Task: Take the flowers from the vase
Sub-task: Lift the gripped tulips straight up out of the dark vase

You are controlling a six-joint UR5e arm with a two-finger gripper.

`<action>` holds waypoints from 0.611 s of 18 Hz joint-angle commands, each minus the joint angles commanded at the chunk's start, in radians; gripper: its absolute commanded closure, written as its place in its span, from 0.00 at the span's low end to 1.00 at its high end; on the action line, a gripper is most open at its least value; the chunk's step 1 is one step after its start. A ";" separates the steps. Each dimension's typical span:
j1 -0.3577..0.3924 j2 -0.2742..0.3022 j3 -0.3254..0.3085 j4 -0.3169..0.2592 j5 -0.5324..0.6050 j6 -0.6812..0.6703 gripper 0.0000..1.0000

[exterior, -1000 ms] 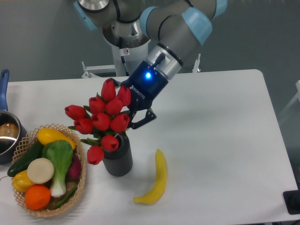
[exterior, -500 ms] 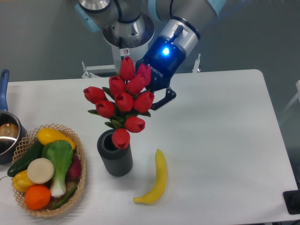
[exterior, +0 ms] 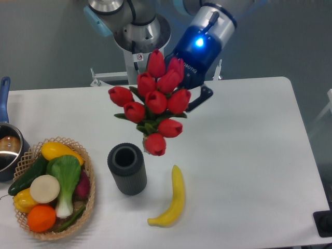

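The end effector (exterior: 193,97), pinching the bunch of red tulip flowers (exterior: 154,106), holds it clear above the empty dark grey ribbed vase (exterior: 127,169), so the lift step looks complete and only carrying away remains.

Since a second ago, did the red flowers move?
Yes. The flowers went up and to the right, out of the grey vase, which stayed put. The gripper holds them above it.

You see smooth, slightly glossy plastic-looking buds on the flowers (exterior: 155,101) held at the gripper (exterior: 193,98). Below-left of it, the vase (exterior: 127,169) is matt, ribbed, rubbery. The basket (exterior: 88,179) is rough woven wicker; the table (exterior: 249,145) is smooth matt white.
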 joint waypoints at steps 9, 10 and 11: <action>0.051 -0.006 0.014 0.000 0.002 0.003 0.54; 0.057 -0.012 0.017 0.000 0.002 0.006 0.54; 0.060 -0.020 0.021 0.000 0.002 0.009 0.54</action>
